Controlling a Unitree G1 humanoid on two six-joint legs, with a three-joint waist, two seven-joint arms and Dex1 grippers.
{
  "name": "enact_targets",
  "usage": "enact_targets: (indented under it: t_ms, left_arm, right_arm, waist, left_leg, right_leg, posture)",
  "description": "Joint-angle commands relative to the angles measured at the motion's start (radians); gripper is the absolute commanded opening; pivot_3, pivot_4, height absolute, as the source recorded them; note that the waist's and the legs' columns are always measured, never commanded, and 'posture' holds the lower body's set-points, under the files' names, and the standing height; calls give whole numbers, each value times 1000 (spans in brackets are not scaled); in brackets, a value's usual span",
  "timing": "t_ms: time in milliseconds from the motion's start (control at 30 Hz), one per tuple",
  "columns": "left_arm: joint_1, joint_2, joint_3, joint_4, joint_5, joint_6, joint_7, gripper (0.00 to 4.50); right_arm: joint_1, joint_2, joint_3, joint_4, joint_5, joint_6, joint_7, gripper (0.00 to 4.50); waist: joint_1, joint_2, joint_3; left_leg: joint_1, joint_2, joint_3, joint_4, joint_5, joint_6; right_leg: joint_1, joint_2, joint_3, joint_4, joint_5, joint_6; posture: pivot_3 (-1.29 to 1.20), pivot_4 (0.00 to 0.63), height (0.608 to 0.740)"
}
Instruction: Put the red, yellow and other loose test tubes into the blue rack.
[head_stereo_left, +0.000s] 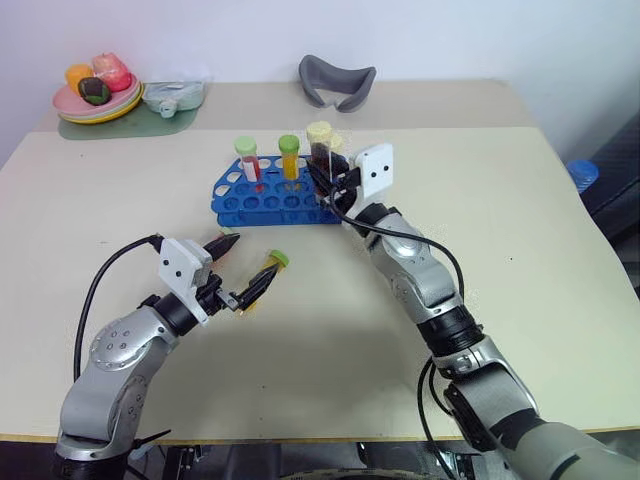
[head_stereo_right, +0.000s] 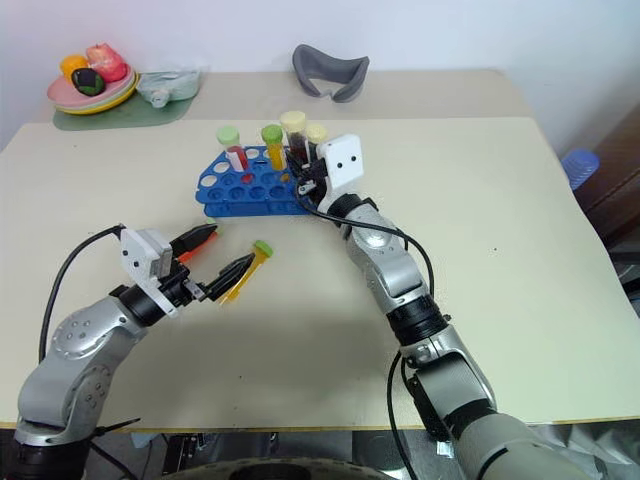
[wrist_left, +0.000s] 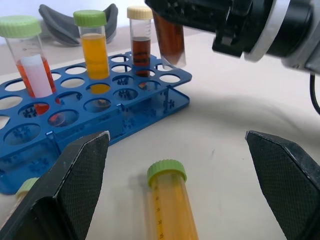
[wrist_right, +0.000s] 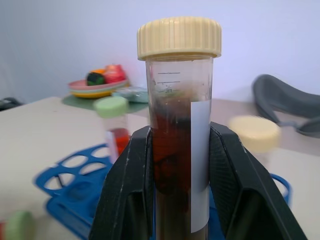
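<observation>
The right gripper (head_stereo_left: 328, 172) has its jaws clamped on a dark maroon tube (wrist_right: 176, 150) with a cream-yellow cap, held upright with the cap well above the fingers (wrist_right: 127, 195); its lower end hangs just over the right end of the blue rack (head_stereo_left: 262, 197), above the top plate and not yet seated in a hole. Standing upright in the rack beside those jaws are three tubes: a red tube (head_stereo_left: 248, 160) with a pale green cap, a yellow-orange tube (head_stereo_left: 289, 157) with a green cap, and a second dark tube (wrist_left: 140, 42) with a cream cap. The left gripper (head_stereo_left: 240, 270) has its jaws spread wide and grips nothing. A loose yellow-orange tube (wrist_left: 169, 202) with a green cap lies flat on the bench (head_stereo_left: 520, 250) between those open jaws, cap end pointing toward the rack; contact with either finger cannot be confirmed. The rack stands on the bench just beyond the left jaws. Well beyond both grippers, at the far edge, sit a plate of toy food (head_stereo_left: 97, 95) on a green mat and a grey curved object (head_stereo_left: 337, 80).
</observation>
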Motion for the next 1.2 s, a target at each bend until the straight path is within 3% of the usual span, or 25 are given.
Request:
enact_targets:
  t_ms: [33,533,867,1000,1067,1133,1200]
  left_arm:
    - [4,0,-6,-51,-19,4,10,4500]
    - [10,23,0,-54,-39,17,9,4500]
    - [33,17,-1,-44,-28,-14,3,4500]
    - [40,16,-2,-34,-27,-28,-2,4500]
    - [42,16,-2,-28,-25,-35,-6,4500]
    - [43,16,-2,-26,-25,-38,-8,4500]
    - [38,16,-6,-24,-23,-38,-5,4500]
  right_arm:
    - [-22,40,-46,44,-42,-76,21,1160]
    - [-107,125,-148,310,-150,-214,51,1160]
    - [-115,145,-176,384,-180,-275,80,1160]
    - [-98,150,-187,370,-177,-279,105,2640]
    - [-91,151,-188,352,-182,-285,106,3719]
    - [-87,152,-189,338,-187,-288,104,4473]
    - [-85,145,-188,301,-199,-288,98,4473]
  waist:
    - [-1,0,0]
    - [-22,0,0]
    - [-23,0,0]
    - [-23,0,0]
    - [-24,0,0]
    - [-24,0,0]
    - [-24,0,0]
  left_leg:
    - [0,0,0,0,0,0]
    - [1,0,0,0,1,-2]
    - [1,0,0,0,2,-3]
    - [1,0,0,0,2,-3]
    - [1,0,0,0,2,-3]
    - [1,0,0,0,2,-3]
    - [1,0,0,0,2,-3]
  right_leg:
    - [0,0,0,0,0,0]
    - [0,0,0,3,0,0]
    - [0,0,0,3,0,0]
    - [0,0,0,3,0,0]
    - [0,0,0,3,0,0]
    - [0,0,0,3,0,0]
    - [0,0,0,4,0,0]
  posture:
    - [0,150,740]
    - [0,150,740]
    - [0,150,740]
    - [0,150,740]
    - [0,150,740]
    - [0,150,740]
    - [0,150,740]
